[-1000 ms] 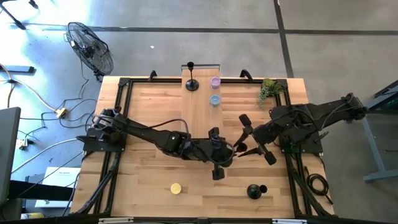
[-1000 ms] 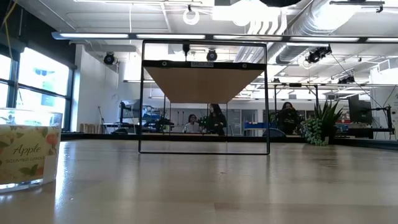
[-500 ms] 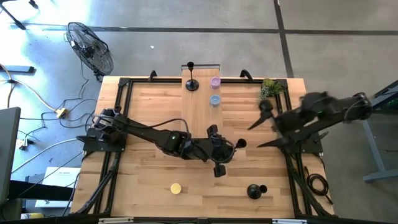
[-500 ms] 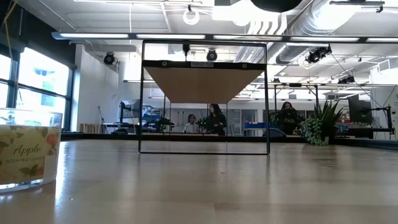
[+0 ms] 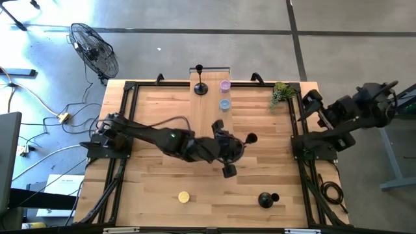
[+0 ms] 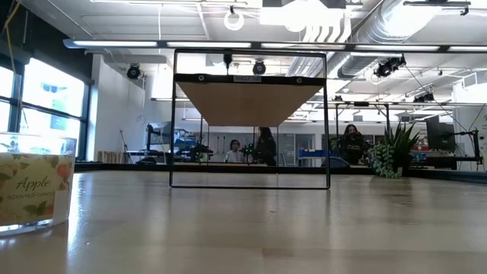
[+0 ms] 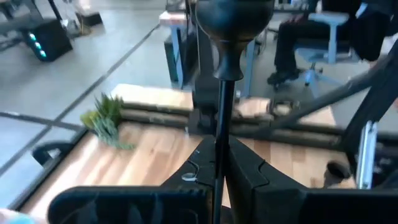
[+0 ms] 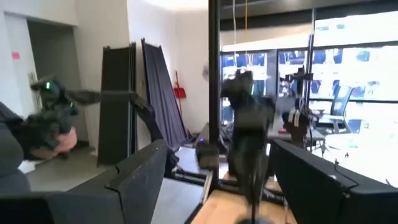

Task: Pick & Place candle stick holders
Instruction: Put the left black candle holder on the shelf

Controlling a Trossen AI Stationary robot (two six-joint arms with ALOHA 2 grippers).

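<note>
Left tool (image 7: pixel 219 180) clamped on matte-black candle stick holder's (image 7: pixel 225 68) thin stem, bulbous top outward, right tool (image 5: pixel 311 104) gaping, empty

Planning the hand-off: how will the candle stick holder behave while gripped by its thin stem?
The candle stick holder, pinched by its stem in the left end effector, looks rigid. Its bulbous end sits far from the grip, so it may pivot. The smooth round stem could slip.

table (image 5: pixel 156 117): pale wood planks, smooth, soft sheen in low view | candle stick holder (image 7: pixel 227 43): black, matt with faint gloss on the bulb | left tool (image 7: pixel 221 177): dark matt plastic | jar (image 6: pixel 34 186): clear glass, paper label | floor (image 5: pixel 195 39): grey, polished concrete look
</note>
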